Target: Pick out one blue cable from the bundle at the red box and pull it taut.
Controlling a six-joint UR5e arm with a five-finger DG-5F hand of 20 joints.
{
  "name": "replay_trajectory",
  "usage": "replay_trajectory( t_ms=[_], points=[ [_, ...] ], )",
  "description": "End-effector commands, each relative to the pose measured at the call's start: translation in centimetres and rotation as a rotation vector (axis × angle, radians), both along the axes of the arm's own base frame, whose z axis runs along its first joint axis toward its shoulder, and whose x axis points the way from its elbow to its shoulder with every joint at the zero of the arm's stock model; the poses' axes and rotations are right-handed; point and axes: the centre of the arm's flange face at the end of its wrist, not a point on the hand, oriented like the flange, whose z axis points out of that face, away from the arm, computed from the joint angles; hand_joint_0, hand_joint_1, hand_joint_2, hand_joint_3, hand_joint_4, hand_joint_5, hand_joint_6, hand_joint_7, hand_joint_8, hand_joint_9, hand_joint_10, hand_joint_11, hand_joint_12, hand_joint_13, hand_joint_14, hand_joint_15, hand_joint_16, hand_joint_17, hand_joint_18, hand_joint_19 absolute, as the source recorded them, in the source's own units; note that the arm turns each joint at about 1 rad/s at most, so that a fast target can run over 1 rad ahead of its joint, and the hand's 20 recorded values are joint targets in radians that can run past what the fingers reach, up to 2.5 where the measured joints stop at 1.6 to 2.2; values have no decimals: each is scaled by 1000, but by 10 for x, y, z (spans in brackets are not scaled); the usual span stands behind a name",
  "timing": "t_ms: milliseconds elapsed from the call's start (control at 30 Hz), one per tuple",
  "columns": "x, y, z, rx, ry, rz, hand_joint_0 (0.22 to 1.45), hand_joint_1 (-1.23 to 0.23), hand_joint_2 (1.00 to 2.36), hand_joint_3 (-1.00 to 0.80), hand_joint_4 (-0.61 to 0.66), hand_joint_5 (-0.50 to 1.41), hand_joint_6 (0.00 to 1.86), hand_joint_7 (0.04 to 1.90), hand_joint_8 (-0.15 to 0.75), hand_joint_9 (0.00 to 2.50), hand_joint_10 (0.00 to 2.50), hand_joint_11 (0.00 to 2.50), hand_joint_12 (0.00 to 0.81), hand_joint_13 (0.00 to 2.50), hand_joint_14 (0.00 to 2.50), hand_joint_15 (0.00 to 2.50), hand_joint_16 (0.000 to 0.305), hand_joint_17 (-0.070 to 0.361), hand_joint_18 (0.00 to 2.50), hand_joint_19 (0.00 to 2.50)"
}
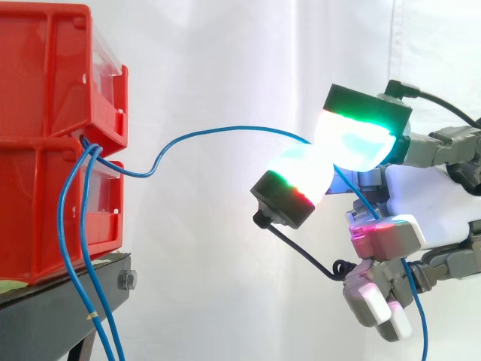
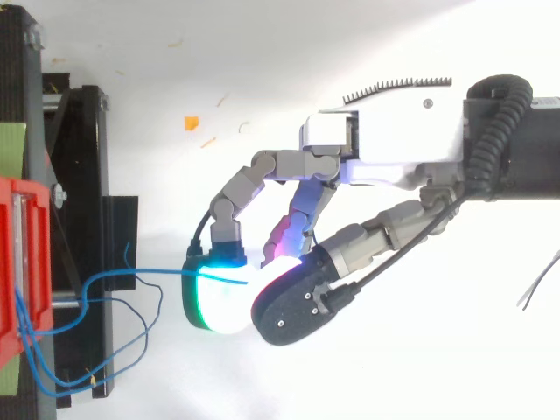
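- The robot hand (image 1: 432, 207) is at the right, pinching one blue cable (image 1: 225, 128) between two glowing fingertips (image 1: 359, 143). Its other fingers are curled below the palm.
- The blue cable leaves the gap between the two stacked red boxes (image 1: 45, 90), dips just beside them, then rises in an arc to the pinch.
- Past the pinch it slants down across the palm toward the lower edge.
- The cable is curved and slack, not taut.
- Other blue cables (image 1: 84, 278) hang from the same gap, down past the black stand (image 1: 45, 308).
- From above, the robot hand (image 2: 394, 140) is well apart from the red boxes (image 2: 22, 262), with loose blue loops lying over the stand.
- A white curtain (image 1: 225, 45) hangs behind.
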Motion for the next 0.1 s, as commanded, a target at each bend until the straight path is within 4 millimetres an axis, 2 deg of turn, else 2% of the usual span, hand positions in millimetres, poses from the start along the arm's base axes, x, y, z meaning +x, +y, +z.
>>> replay_trajectory(
  t_ms=[0,67],
  points=[
    [0,0,0,0,0,0,616,-739,1018,-208,-239,-103,907,855,205,1202,34,870,300,868,23,550,44,99,741,697],
    [0,0,0,0,0,0,617,-740,1018,-211,-239,-103,907,852,209,1202,33,868,299,868,22,546,44,99,740,698]
  ],
)
